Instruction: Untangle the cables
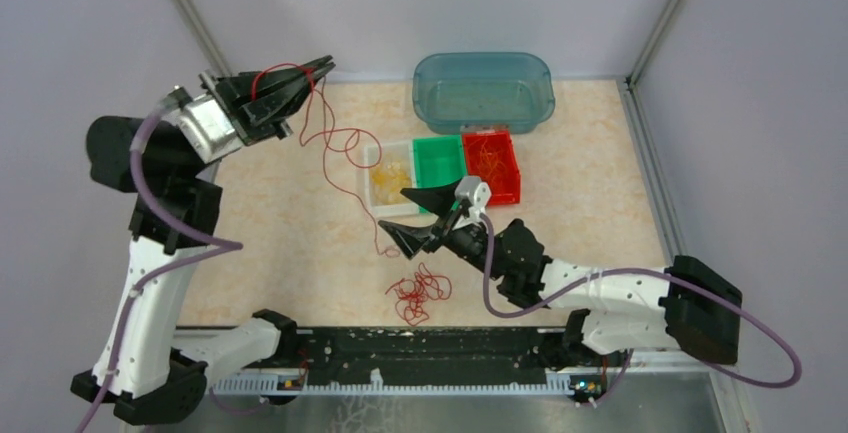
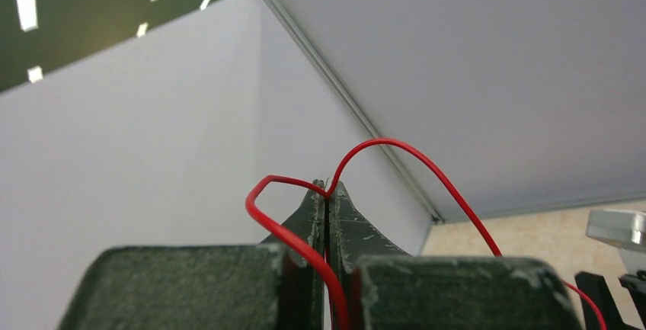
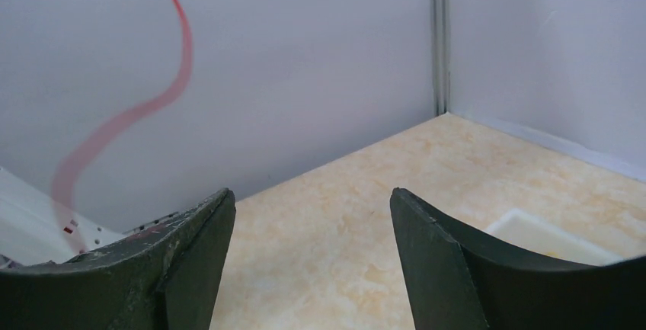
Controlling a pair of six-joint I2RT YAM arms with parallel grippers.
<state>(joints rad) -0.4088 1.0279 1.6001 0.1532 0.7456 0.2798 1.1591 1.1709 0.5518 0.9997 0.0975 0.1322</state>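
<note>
Left tool (image 2: 328,187) tight on red cable (image 2: 381,141)

Arm links (image 1: 150,303) white, joints (image 1: 175,208) black, purple cables (image 1: 486,278) looping outside; fingers (image 2: 358,231) black, scuffed, wedge-shaped.

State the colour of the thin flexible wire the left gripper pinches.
The wire is red, clearest in left wrist view.

One red cable (image 2: 385,141) hangs looping above a loose red clump (image 1: 418,295).
</note>
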